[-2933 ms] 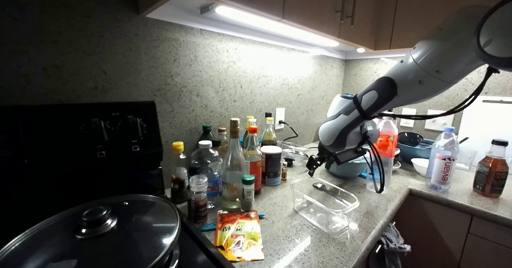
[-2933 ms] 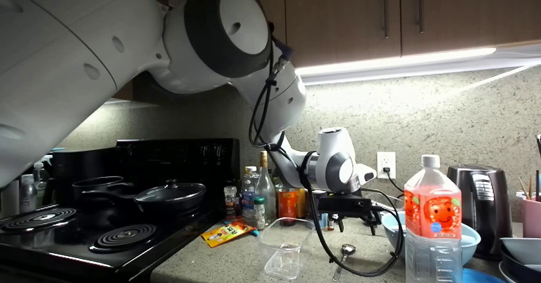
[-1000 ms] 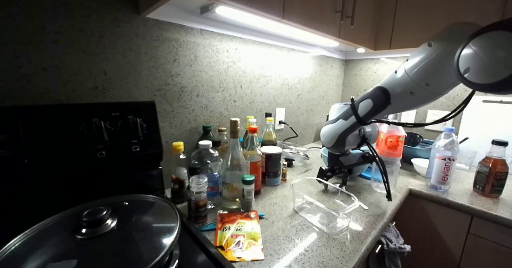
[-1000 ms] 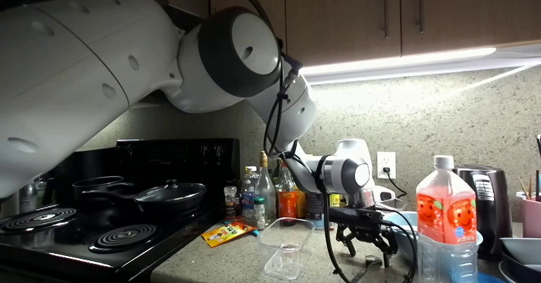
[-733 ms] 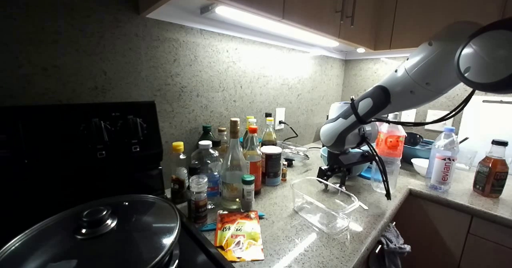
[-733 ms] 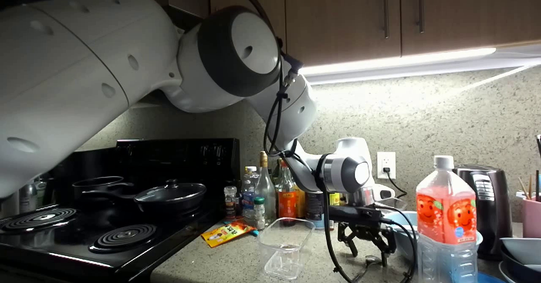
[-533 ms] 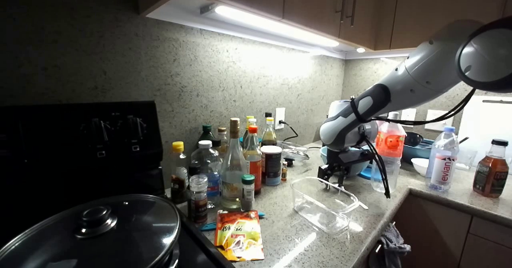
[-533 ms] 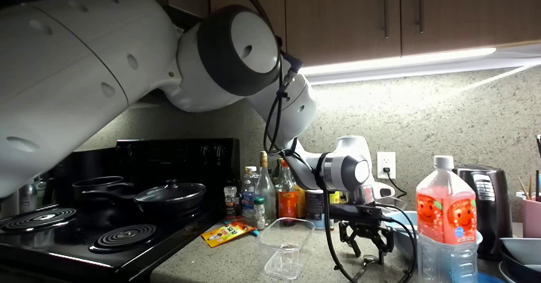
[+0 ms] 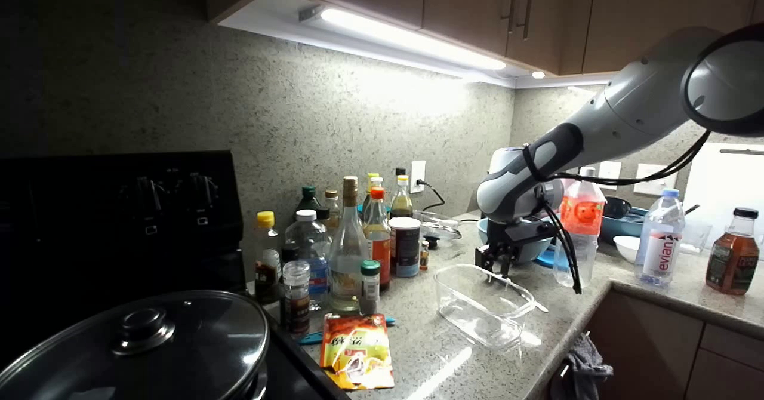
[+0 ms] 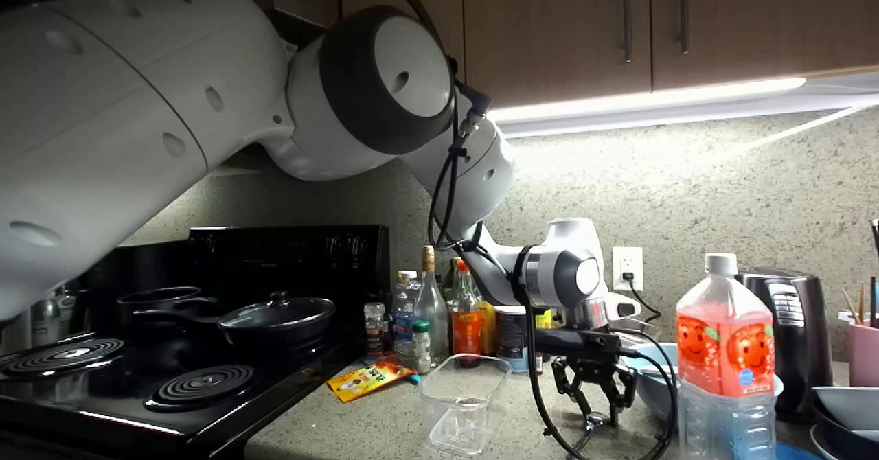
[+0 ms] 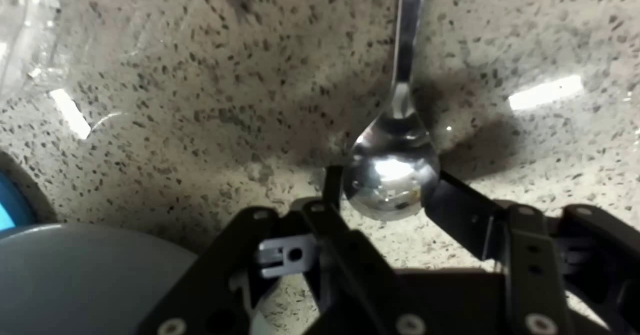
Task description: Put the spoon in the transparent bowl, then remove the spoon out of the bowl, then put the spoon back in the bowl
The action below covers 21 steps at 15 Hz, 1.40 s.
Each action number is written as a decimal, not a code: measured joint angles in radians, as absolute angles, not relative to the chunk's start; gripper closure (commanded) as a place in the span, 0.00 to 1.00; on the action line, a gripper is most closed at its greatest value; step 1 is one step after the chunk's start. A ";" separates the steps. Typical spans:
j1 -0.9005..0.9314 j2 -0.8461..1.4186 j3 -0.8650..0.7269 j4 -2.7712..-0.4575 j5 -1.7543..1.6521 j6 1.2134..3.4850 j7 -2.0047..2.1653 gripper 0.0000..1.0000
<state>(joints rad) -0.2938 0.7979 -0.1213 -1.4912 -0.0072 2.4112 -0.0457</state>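
Spoon [image 11: 393,155] lay on the bench [image 10: 374,429], outside the clear bowl [image 10: 461,410] but near it, its head between the pads [image 11: 334,187] of the claw [image 11: 386,185]. The claw stood partly closed, one pad at each side; both seemed to reach the head's edges, but whether they gripped it I could not tell. Taking the head, not the handle, probably made sense because its rounded edges offered more to press against than a thin strip lying low. The clear bowl stood upright, mouth up, presumably so that the spoon, once firmly held, could be lowered in from above. The blue bowl [image 11: 92,280] and the bottle [image 10: 724,360] crowded one side, so a straight lift looked safer than a sideways pull; the smooth head might slip.
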 measured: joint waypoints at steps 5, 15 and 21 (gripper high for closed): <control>-0.300 0.797 -0.108 -1.491 -0.001 2.426 -0.077 0.79; -0.380 0.793 0.089 -1.522 0.104 2.629 -0.314 0.66; -0.388 0.792 0.100 -1.537 0.105 2.660 -0.321 0.38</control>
<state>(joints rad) -0.3884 0.7924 0.1003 -1.5371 0.1046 2.6605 -0.3206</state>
